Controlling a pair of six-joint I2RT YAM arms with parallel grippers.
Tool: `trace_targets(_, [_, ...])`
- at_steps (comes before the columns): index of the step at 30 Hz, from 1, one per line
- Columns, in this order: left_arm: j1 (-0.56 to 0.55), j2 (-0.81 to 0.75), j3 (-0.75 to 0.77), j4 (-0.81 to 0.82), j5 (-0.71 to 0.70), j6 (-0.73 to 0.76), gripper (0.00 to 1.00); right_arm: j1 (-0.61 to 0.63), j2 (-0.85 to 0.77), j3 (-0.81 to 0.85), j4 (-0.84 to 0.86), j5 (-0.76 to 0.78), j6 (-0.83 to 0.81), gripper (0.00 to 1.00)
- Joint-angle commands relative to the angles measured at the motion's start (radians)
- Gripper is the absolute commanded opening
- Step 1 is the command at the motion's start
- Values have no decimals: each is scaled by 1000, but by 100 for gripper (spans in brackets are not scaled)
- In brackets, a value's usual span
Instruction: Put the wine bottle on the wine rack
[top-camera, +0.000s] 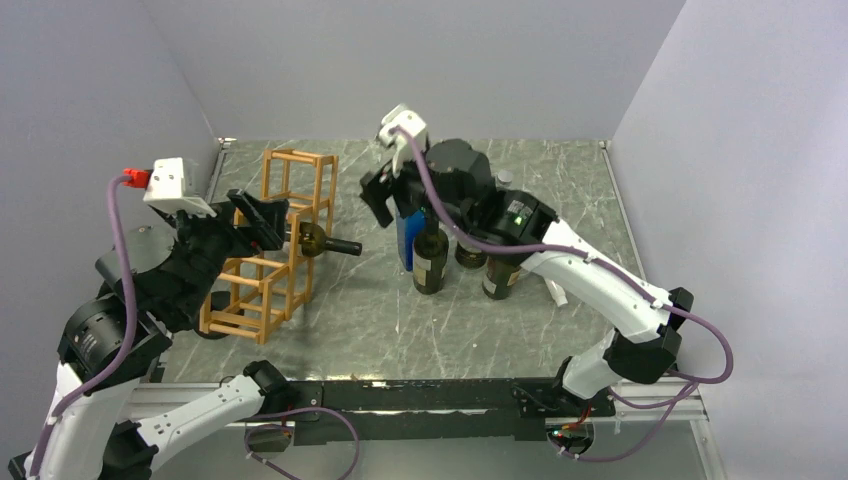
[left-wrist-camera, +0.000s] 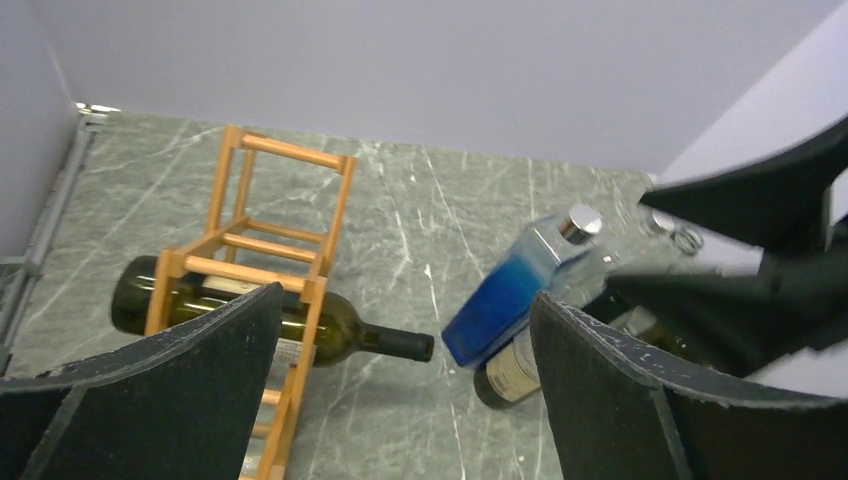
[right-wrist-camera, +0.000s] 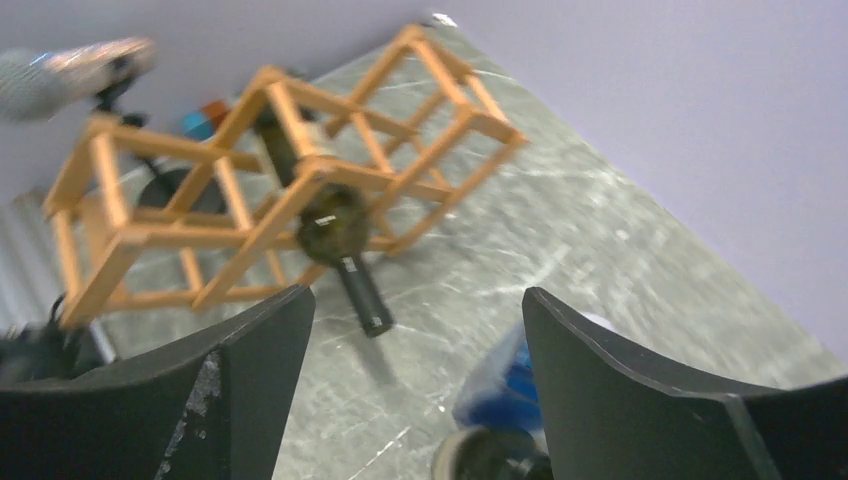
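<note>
The light orange-brown wooden wine rack (top-camera: 272, 250) stands at the left of the table. A dark green wine bottle (top-camera: 322, 241) lies in one of its cells, its neck sticking out to the right; it also shows in the left wrist view (left-wrist-camera: 330, 328) and in the right wrist view (right-wrist-camera: 345, 250). My left gripper (top-camera: 262, 215) is open and empty, hovering by the rack's upper cells. My right gripper (top-camera: 385, 195) is open and empty, above a blue bottle (top-camera: 408, 235) and a dark wine bottle (top-camera: 431, 262) standing upright mid-table.
Two more dark bottles (top-camera: 500, 275) stand behind my right arm, with a small white object (top-camera: 556, 291) to their right. The blue bottle (left-wrist-camera: 510, 300) with a silver cap shows in the left wrist view. Grey walls enclose the table on three sides.
</note>
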Motion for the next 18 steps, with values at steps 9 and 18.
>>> trace_targets(9, [1, 11, -147, 131, 211, -9, 97, -91, -83, -52, -327, 311, 299, 83])
trace_targets(18, [2, 68, -131, 101, 208, -25, 97, -127, -78, -177, -292, 246, 373, 68])
